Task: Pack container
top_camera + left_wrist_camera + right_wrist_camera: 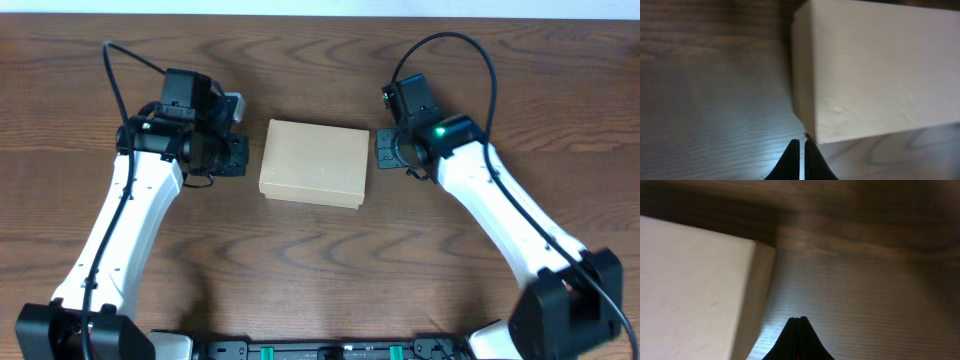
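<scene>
The container (314, 162) is a plain tan cardboard box, lid closed, lying flat in the middle of the wooden table. My left gripper (236, 155) is just left of it, fingers shut and empty; in the left wrist view the fingertips (801, 142) sit beside the box's near corner (880, 70). My right gripper (385, 147) is just right of the box, shut and empty; in the right wrist view its tips (797, 319) hover over the table beside the box's side (695, 290).
The dark wooden table (320, 260) surrounds the box. A black bar (330, 350) with green clips runs along the front edge between the arm bases.
</scene>
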`<state>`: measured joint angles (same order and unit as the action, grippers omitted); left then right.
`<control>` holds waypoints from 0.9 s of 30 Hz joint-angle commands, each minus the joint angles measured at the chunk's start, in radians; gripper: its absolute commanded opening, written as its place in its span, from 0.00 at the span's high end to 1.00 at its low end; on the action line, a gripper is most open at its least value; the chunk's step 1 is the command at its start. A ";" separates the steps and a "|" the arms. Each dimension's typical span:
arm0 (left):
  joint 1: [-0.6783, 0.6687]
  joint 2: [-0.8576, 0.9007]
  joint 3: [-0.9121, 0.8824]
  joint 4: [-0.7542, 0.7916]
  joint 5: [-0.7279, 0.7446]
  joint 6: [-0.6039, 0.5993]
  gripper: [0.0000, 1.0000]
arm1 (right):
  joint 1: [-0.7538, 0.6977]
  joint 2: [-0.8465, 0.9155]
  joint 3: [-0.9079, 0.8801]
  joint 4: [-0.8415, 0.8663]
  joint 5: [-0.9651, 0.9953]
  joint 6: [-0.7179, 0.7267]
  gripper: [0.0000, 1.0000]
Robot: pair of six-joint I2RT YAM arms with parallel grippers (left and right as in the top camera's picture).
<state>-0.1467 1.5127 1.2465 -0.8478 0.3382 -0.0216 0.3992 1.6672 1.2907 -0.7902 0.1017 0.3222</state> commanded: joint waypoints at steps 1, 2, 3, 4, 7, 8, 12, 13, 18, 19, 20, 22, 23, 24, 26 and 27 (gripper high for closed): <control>0.025 0.014 -0.081 0.037 0.014 -0.035 0.94 | -0.010 0.058 -0.015 0.019 -0.016 0.043 0.99; 0.026 0.014 -0.098 0.051 0.026 -0.036 0.94 | -0.010 0.071 -0.015 0.033 -0.031 0.043 0.99; 0.027 0.014 -0.116 0.068 0.036 -0.039 0.94 | -0.010 0.084 -0.015 0.048 -0.043 0.043 0.99; 0.027 0.014 -0.133 0.082 0.049 -0.040 0.94 | -0.010 0.096 -0.015 0.068 -0.059 0.039 0.99; 0.027 0.014 -0.162 0.101 0.059 -0.062 0.94 | -0.010 0.122 -0.015 0.119 -0.112 0.017 0.99; 0.027 0.014 -0.167 0.101 0.059 -0.063 0.94 | -0.010 0.130 -0.015 0.134 -0.123 0.017 0.99; 0.027 0.014 -0.169 0.100 0.063 -0.065 0.94 | -0.010 0.138 -0.015 0.182 -0.137 0.007 0.99; 0.027 0.014 -0.169 0.100 0.064 -0.067 0.94 | -0.010 0.138 -0.015 0.197 -0.142 -0.006 0.99; 0.027 0.014 -0.169 0.100 0.067 -0.069 0.94 | -0.010 0.138 -0.015 0.254 -0.230 -0.074 0.99; 0.027 0.014 -0.169 0.101 0.067 -0.069 0.94 | -0.010 0.138 -0.015 0.259 -0.235 -0.076 0.99; 0.027 0.014 -0.169 0.100 0.068 -0.069 0.94 | -0.010 0.139 -0.015 0.263 -0.237 -0.077 0.99; 0.027 0.014 -0.169 0.101 0.076 -0.069 0.94 | -0.010 0.140 -0.015 0.267 -0.237 -0.079 0.99; 0.027 0.014 -0.169 0.101 0.078 -0.069 0.94 | -0.010 0.142 -0.015 0.270 -0.237 -0.092 0.99; 0.027 0.014 -0.169 0.100 0.079 -0.069 0.94 | -0.010 0.142 -0.015 0.272 -0.235 -0.106 0.99; 0.027 0.013 -0.169 0.096 0.081 -0.069 0.94 | -0.010 0.142 -0.015 0.275 -0.211 -0.122 0.99; 0.027 0.013 -0.169 0.093 0.081 -0.069 0.94 | -0.010 0.142 -0.015 0.274 -0.197 -0.122 0.99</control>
<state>-0.1215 1.5227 1.0737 -0.7509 0.4046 -0.0822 0.3920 1.7931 1.2778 -0.5194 -0.1032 0.2405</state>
